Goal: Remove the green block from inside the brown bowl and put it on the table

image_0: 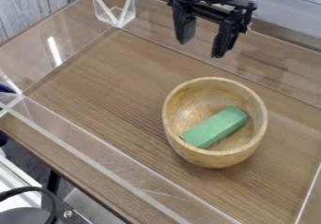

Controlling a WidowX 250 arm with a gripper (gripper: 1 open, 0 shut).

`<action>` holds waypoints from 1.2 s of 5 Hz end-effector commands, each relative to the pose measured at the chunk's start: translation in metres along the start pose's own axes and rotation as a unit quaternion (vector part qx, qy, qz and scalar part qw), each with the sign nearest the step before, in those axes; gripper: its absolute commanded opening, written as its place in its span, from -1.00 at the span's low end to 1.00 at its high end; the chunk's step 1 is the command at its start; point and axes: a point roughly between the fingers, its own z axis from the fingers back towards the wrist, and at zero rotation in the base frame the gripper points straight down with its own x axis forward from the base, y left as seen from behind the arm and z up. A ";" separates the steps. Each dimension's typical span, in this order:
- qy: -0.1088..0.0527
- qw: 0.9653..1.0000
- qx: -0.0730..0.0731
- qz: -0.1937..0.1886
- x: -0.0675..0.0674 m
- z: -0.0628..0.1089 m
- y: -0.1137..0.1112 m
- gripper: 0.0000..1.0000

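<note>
Hanging above the table (pixel 100 87), the gripper (pixel 205 38) was wide open, holding nothing; it should drop straight onto the block (pixel 216 127) lying in the bowl (pixel 185 101).

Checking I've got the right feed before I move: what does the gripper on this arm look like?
The gripper is all black: a blocky body at the top of the frame with long, narrow fingers hanging from it, tapering toward their tips. No coloured markings or labels can be made out at this resolution, and no loose cables show. The arm above it is cut off by the frame edge.
</note>
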 end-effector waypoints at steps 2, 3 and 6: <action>0.015 0.996 0.001 -0.089 -0.006 -0.024 -0.020 1.00; 0.015 0.991 0.001 -0.136 -0.008 -0.033 -0.032 1.00; 0.028 0.981 0.007 -0.193 -0.002 -0.064 -0.058 1.00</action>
